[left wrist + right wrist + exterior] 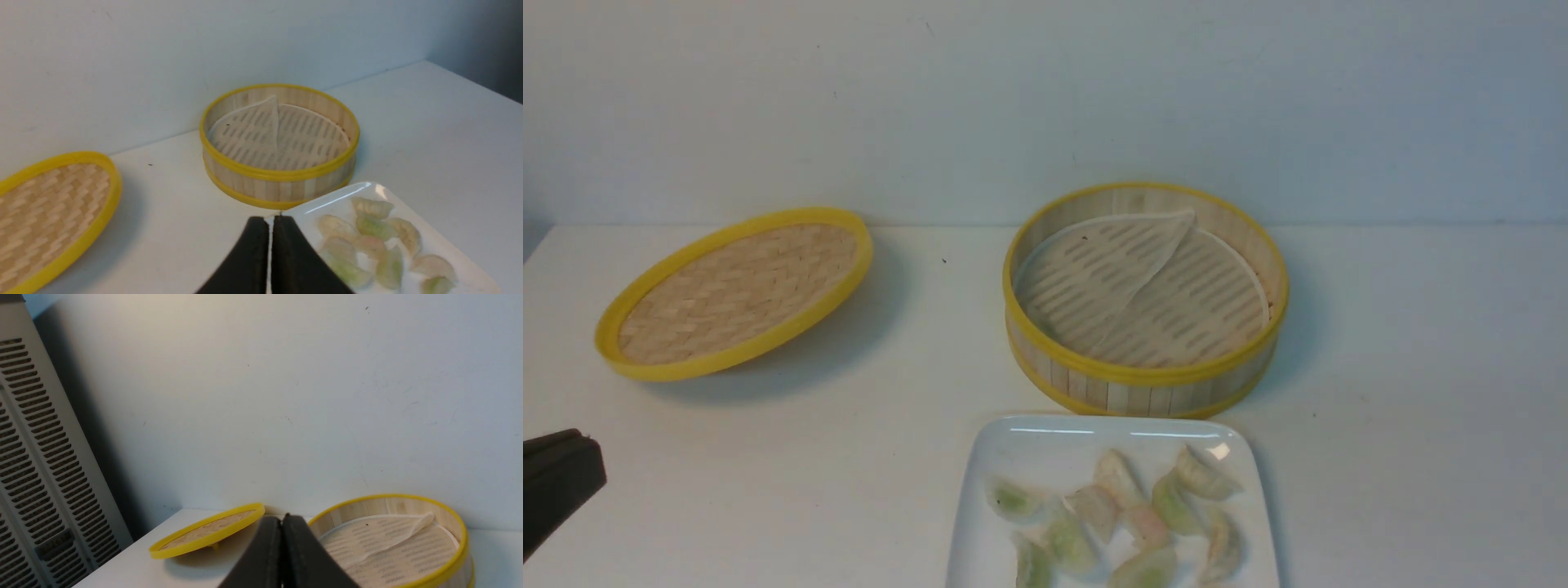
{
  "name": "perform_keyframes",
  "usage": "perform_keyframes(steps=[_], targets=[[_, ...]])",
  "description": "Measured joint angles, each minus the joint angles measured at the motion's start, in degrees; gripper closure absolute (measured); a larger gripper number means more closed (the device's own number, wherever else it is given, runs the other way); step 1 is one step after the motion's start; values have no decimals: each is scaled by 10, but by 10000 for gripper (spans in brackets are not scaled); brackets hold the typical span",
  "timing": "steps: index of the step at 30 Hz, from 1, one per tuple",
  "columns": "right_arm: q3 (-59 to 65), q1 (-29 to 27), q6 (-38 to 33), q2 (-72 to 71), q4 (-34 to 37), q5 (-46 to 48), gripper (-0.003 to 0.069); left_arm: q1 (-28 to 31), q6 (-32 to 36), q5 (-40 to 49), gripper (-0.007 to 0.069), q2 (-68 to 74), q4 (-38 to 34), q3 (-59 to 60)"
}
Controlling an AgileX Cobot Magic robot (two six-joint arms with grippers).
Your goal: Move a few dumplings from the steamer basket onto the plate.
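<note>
2 grippers show in the wrist views, the left gripper (280, 218) and the right gripper (286, 520), each with its fingers together and nothing held between them. Forward of them on the table (809, 465), the plate (992, 441) carries a loose cluster of dumplings (1072, 542), cream, green-tinted and pinkish. Just beyond the plate stands the steamer basket (1094, 384), its perforated liner (1062, 286) folded up in a crease and bearing 0 visible dumplings. To the left of the basket, well apart from it, the woven lid (739, 298) leans tilted, 1 side raised. Nothing stands between plate and basket. The front view cuts off the near edge of the plate and catches only 1 dark rounded part (560, 498) at its left edge. 1 thing shows in the right wrist view alone: a slatted, vented panel (49, 457) beyond the lid. That view leaves out the plate, which the left wrist view shows with its dumplings.
</note>
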Motion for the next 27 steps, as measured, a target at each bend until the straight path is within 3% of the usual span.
perform_keyframes(steps=[6,15,27], targets=[[0,0,0,0,0,0,671,24,-20,-63,631,-15,88,72],[0,0,0,0,0,0,671,196,-23,-219,631,-142,83,321],[0,0,0,0,2,1,671,222,-24,-150,631,-183,81,367]])
